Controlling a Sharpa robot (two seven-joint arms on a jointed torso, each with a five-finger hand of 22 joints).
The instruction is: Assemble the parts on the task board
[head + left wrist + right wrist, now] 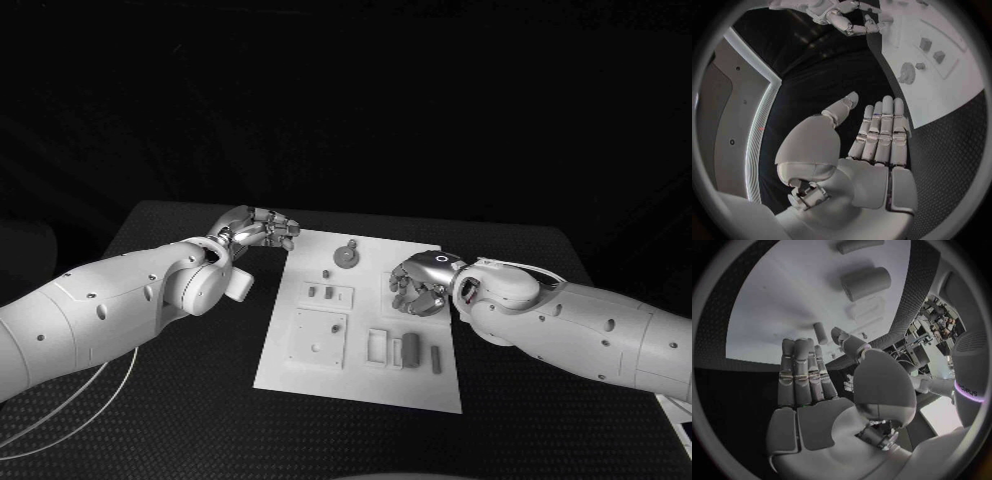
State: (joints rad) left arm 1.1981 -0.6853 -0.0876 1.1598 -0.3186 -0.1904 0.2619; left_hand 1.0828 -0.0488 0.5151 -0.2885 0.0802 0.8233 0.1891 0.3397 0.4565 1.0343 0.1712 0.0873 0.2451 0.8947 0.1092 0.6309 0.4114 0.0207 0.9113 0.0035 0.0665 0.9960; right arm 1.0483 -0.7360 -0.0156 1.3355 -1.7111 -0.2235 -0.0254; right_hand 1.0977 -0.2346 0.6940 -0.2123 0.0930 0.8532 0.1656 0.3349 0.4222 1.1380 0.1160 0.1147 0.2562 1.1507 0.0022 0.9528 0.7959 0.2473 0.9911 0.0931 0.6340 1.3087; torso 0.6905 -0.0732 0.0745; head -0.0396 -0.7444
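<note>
The white task board point(361, 375) lies in the middle of the table. On it are a grey gear point(348, 255), two small pieces point(326, 292), a square plate point(320, 337) and several upright pieces point(411, 347) near the front. My right hand point(418, 285) hangs over the board's right side with partly curled fingers point(801, 370). A small peg point(820, 332) lies just past its fingertips beside the thumb, and I cannot tell whether they touch. My left hand point(260, 228) is off the board's far left corner, its fingers point(879, 130) flat and holding nothing.
The board point(942, 85) lies on a black textured mat point(173, 400). A thin white cable point(87, 400) curves over the mat at the front left. A larger cylinder point(866, 282) and a pale block point(867, 307) stand on the board on the near side of the right hand.
</note>
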